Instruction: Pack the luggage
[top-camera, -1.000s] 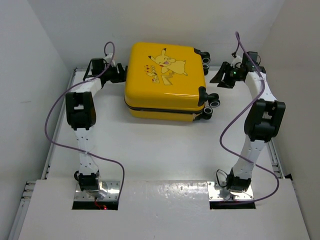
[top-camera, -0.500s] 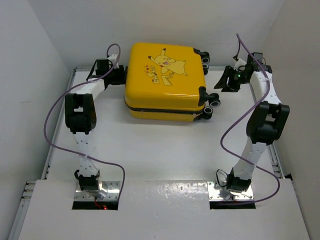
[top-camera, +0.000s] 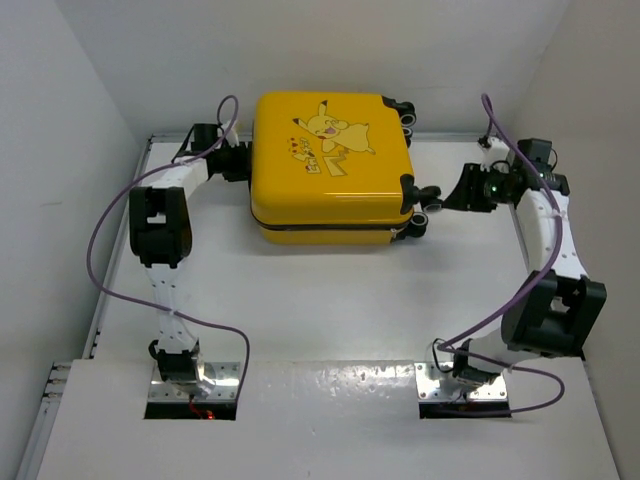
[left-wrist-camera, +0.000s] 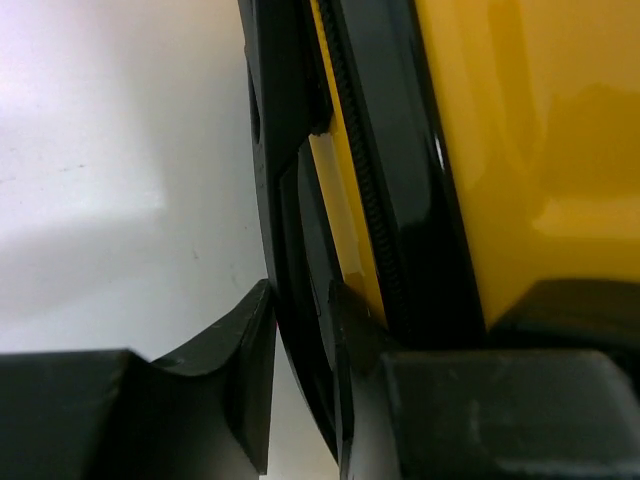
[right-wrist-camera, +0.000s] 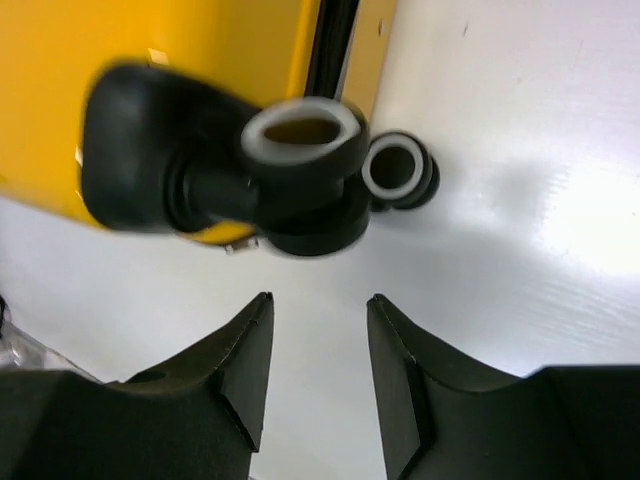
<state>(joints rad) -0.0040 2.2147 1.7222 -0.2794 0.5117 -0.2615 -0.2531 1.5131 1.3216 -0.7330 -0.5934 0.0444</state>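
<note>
- The luggage (top-camera: 330, 165), a yellow hard-shell case with a cartoon print, lies flat and closed at the upper centre of the table (top-camera: 330, 300), its black wheels (right-wrist-camera: 300, 150) pointing to the right of the frame.
- The left gripper (top-camera: 237, 160) meets the case's left edge. In the left wrist view its jaws stand narrow, one finger (left-wrist-camera: 250, 370) on each face of a black side handle (left-wrist-camera: 300, 230), which they appear to pinch.
- The right gripper (top-camera: 450, 196) hovers just beside the wheels at centre right. In the right wrist view its fingers (right-wrist-camera: 245, 370) are spread and hold nothing.
- Step in hand, as judged: steadying or positioning the shut case. No contents are visible, so packing is not yet begun.
- Next move, as judged: it calls for the left grip to hold firm while the right gripper draws back to the right, away from the case.
</note>
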